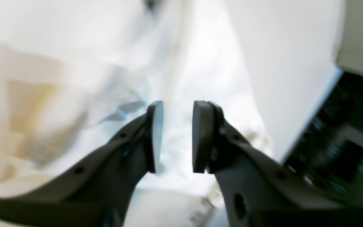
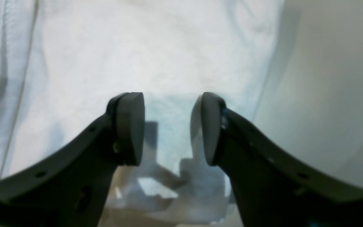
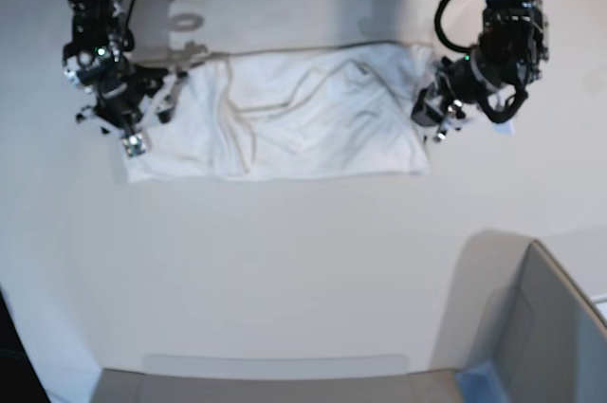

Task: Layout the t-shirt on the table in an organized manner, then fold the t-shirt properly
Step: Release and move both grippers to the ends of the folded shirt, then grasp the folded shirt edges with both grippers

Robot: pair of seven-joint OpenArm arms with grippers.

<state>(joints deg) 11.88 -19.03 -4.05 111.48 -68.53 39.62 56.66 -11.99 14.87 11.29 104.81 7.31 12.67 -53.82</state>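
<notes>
Base view, left to right: my right gripper [image 3: 136,140] sits over the t-shirt's [image 3: 285,119] left end, jaws spread, nothing between them. The shirt lies across the far part of the table [image 3: 285,261], long axis running side to side, print not visible. My left gripper [image 3: 438,123] is at the shirt's right edge; left wrist view shows its pads parted with cloth behind the gap, not pinched. Each arm is nearest its own end. Grey box [image 3: 550,327] at the near right corner; I cannot see into it.
</notes>
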